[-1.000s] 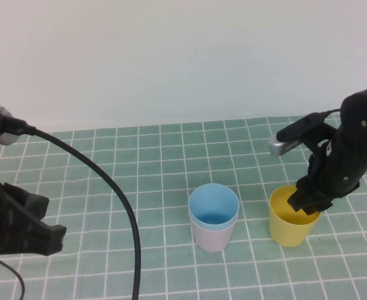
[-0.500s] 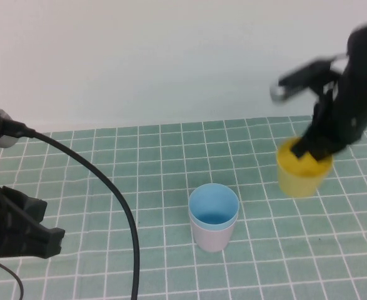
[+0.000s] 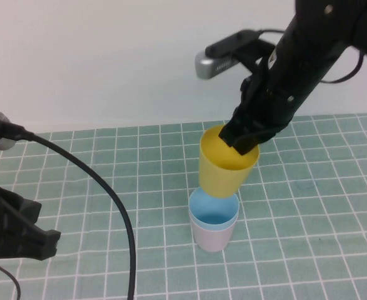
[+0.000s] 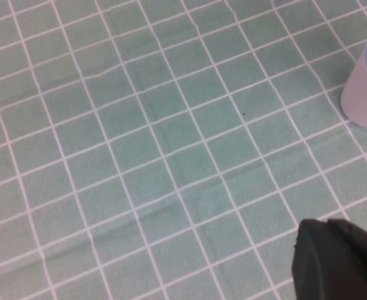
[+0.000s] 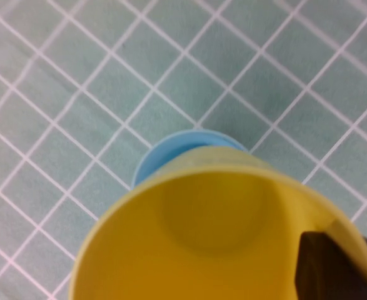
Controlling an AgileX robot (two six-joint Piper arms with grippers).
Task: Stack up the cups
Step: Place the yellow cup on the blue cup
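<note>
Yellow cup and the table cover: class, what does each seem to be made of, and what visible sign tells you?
Yellow cup, held in the right gripper above the blue cup: likely plastic, smooth, matte, uniform colour, thin rim. Table cover: probably soft cloth or vinyl, a green grid print with slight creases. The left gripper sits parked at the table's left.

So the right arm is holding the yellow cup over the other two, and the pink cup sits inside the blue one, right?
Not quite: the blue cup sits inside the pink cup, as the high view shows. The right gripper does hold the yellow cup over them; the left gripper stays at the table's left, jaws shut.
</note>
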